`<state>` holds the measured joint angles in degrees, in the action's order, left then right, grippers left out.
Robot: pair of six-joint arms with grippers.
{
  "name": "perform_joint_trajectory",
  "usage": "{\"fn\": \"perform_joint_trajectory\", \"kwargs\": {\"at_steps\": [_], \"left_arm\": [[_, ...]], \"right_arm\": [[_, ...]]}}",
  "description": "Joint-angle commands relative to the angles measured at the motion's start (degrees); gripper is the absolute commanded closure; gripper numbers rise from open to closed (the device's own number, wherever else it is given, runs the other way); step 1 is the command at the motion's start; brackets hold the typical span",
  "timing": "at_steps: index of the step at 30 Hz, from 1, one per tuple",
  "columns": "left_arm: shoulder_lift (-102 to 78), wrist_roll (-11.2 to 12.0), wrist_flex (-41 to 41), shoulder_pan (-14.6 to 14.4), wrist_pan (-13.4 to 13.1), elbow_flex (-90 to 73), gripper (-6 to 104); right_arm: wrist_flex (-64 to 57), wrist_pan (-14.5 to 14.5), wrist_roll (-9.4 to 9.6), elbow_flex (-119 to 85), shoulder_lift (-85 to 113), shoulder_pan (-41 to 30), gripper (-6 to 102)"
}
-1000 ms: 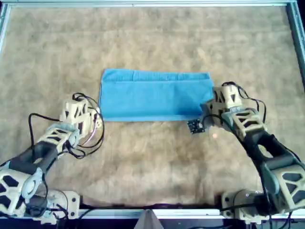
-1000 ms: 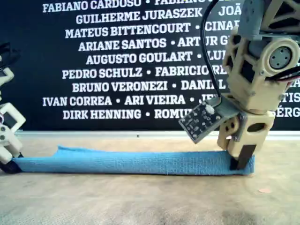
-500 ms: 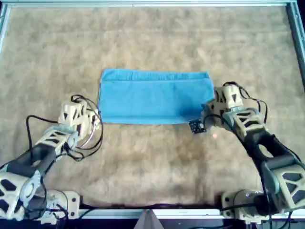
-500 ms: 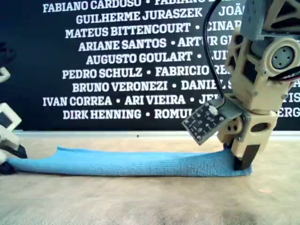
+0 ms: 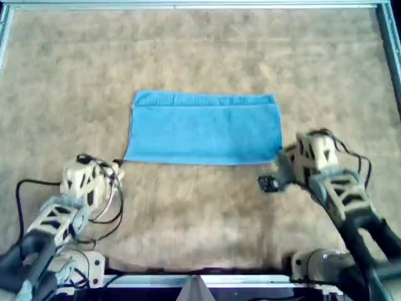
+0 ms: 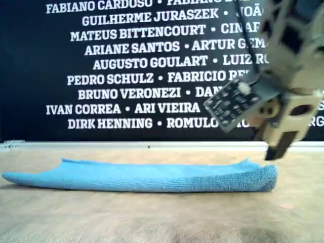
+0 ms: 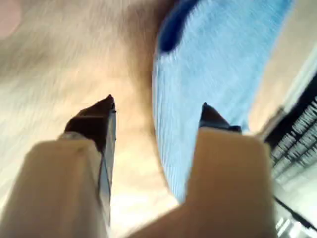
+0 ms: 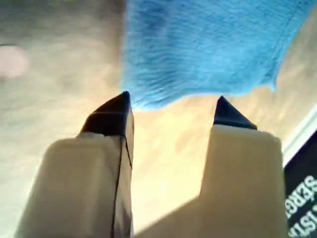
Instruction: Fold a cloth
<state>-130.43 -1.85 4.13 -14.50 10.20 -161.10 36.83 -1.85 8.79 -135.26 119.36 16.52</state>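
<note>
The light blue ribbed microfibre cloth (image 5: pixel 203 128) lies folded into a flat band mid-table on the brown mat (image 5: pixel 200 56), and the left gripper (image 7: pixel 156 116) and right gripper (image 8: pixel 171 111) hover spread-jawed, empty, just off its near corners, clear of the finished fold.

Both grippers have let go of the folded cloth (image 5: pixel 203 128) and pulled back toward the overhead frame's lower edge: the left gripper (image 5: pixel 113 168) at lower left, the right gripper (image 5: pixel 283 157) at lower right, jaws spread and empty.
</note>
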Motion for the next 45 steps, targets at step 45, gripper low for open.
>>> {"fn": "perform_joint_trajectory", "kwargs": {"at_steps": [45], "left_arm": [[-34.72, -0.26, -0.53, 1.49, -0.35, -11.51, 37]], "right_arm": [[0.09, 10.37, -0.88, 7.38, -6.68, 0.18, 2]]}}
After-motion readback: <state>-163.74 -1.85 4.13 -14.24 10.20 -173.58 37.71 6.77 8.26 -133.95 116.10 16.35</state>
